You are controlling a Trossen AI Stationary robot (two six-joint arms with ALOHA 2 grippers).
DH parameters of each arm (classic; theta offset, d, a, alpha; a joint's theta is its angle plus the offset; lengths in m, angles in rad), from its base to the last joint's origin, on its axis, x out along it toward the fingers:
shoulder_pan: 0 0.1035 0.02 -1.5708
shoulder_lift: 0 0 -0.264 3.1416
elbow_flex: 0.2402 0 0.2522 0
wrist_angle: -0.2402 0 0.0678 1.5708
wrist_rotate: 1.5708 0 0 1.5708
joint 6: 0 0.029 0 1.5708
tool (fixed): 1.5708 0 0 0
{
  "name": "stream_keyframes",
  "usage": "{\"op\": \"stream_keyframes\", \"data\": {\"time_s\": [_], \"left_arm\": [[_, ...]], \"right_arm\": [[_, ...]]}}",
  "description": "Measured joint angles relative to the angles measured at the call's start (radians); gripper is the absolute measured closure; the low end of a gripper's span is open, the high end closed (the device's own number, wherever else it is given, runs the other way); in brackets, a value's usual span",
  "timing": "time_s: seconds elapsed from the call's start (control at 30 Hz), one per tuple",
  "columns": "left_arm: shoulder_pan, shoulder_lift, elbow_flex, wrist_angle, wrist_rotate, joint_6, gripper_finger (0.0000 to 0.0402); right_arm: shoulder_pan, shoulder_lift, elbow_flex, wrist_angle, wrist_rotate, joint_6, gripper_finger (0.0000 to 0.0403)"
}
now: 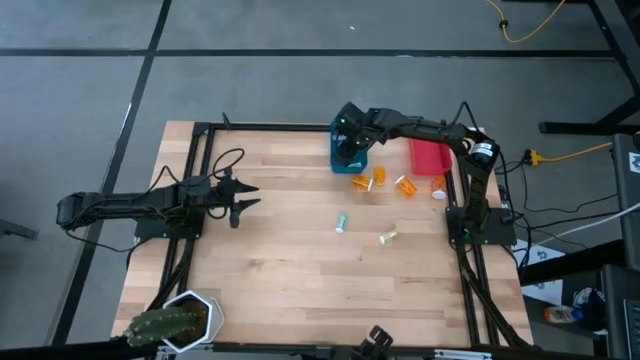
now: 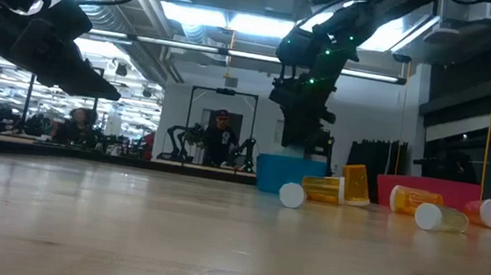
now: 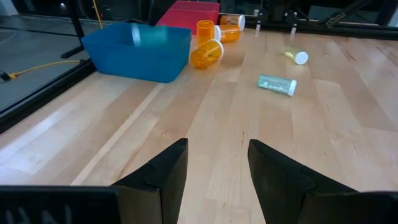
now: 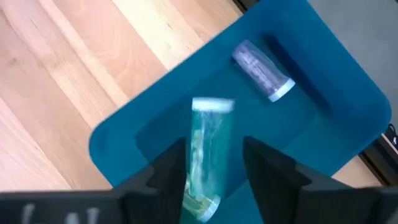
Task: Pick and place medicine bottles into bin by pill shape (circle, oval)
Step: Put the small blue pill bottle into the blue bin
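We are at the drop: a teal bottle (image 4: 204, 155) sits between the fingers of the right pincer (image 4: 214, 171), directly over the blue bin (image 4: 323, 74) at the far edge of the worktop (image 1: 290, 250). The jaws look parted a little around it, and the bottle appears blurred, so we judge it is being let go; whether the fingers touch it at this instant we cannot tell. A purple bottle (image 4: 262, 70) already lies on the bin floor.

The red bin (image 1: 430, 155) stands just beside the blue one, toward the far right corner. On the worktop in front of the two bins lie several orange bottles (image 1: 362, 182) close together, one of them (image 2: 350, 183) standing upright. Nearer the middle are a pale teal bottle (image 1: 342, 222) and a yellowish one (image 1: 387, 237), both on their sides.

The left pincer (image 1: 240, 197) waits over the left part of the worktop, its jaws moderately apart and holding nothing.

Next we would lift the right pincer clear of the bin wall, open it fully, and choose another bottle (the pill shape inside cannot be read from here, so the right bin for each cannot be settled). The orange cluster is tight, which calls for a careful approach.
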Motion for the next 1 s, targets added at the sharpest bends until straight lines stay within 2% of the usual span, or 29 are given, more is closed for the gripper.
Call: {"op": "stream_keyframes", "data": {"time_s": [0.2, 0.33, 0.43, 0.57, 0.77, 0.87, 1.0], "left_arm": [[0.0, 0.0, 0.0, 0.0, 0.0, 0.0, 0.0239], [0.0, 0.0, 0.0, 0.0, 0.0, 0.0, 0.0239], [0.0, 0.0, 0.0, 0.0, 0.0, 0.0, 0.0239], [0.0, 0.0, 0.0, 0.0, 0.0, 0.0, 0.0239], [0.0, 0.0, 0.0, 0.0, 0.0, 0.0, 0.0239], [0.0, 0.0, 0.0, 0.0, 0.0, 0.0, 0.0239], [0.0, 0.0, 0.0, 0.0, 0.0, 0.0, 0.0239]], "right_arm": [[0.0, -0.013, 0.002, -0.056, -0.01, 0.003, 0.0201], [0.033, -0.055, 0.002, -0.142, -0.101, -0.003, 0.0194], [0.094, -0.085, 0.002, -0.188, -0.134, -0.044, 0.0193], [0.193, -0.101, -0.007, -0.227, -0.167, -0.198, 0.0193], [0.339, -0.101, -0.127, -0.13, -0.319, -0.327, 0.0193], [0.398, -0.101, -0.193, -0.098, -0.308, -0.377, 0.0193], [0.456, -0.101, -0.246, -0.018, -0.234, -0.434, 0.02]]}}
